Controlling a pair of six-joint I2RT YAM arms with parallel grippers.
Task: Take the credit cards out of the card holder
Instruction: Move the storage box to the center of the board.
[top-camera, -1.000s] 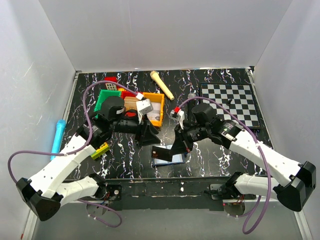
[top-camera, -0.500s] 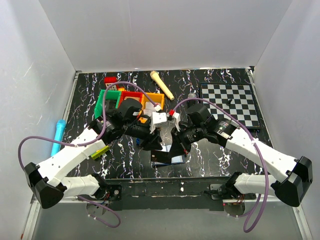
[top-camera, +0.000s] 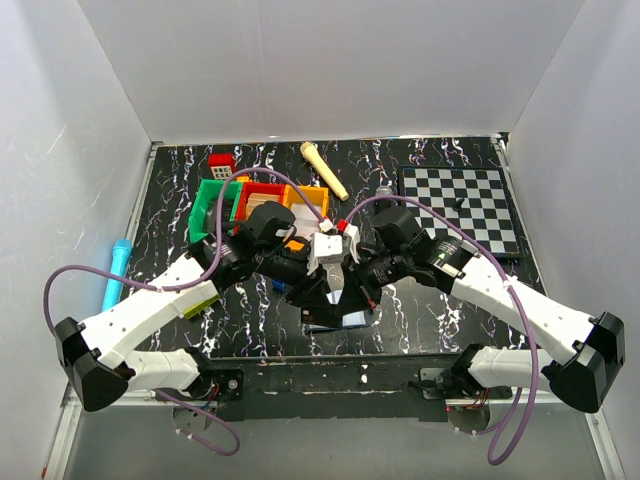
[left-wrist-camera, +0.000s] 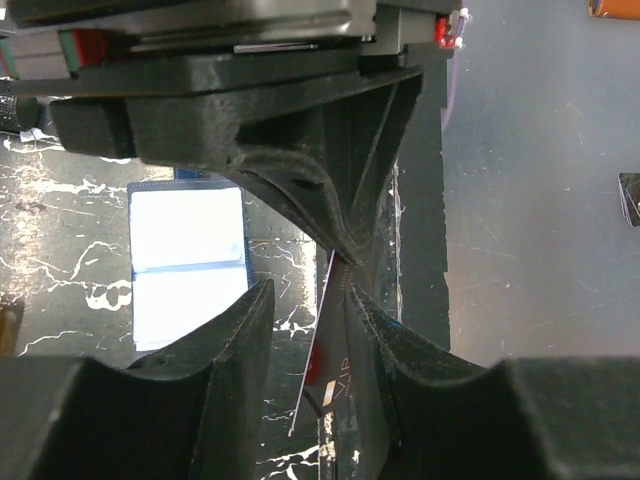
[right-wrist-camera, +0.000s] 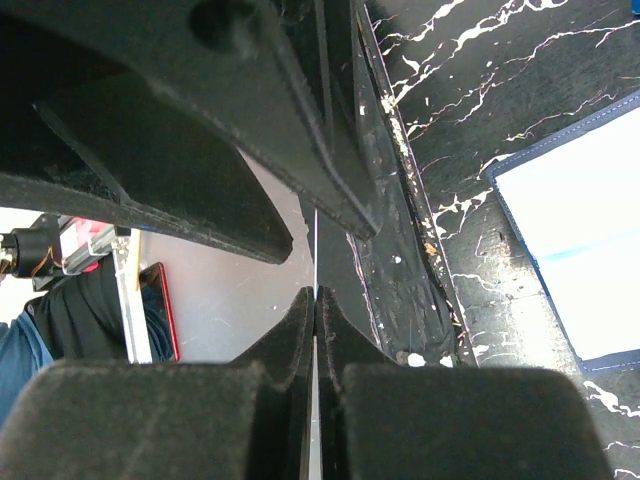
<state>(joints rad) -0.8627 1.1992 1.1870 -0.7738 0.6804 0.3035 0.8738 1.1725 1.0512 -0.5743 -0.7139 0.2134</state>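
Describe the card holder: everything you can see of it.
The card holder lies opened flat on the black marbled table, near the front edge at the centre. Its inside faces up: pale blue-grey and smooth-looking, framed by a narrow navy border with visible stitching. A faint fold line crosses the middle and splits it into two halves. In the wrist views nothing but the table touches the part that shows. In the top view it is mostly hidden. Whether any pockets are filled cannot be told.
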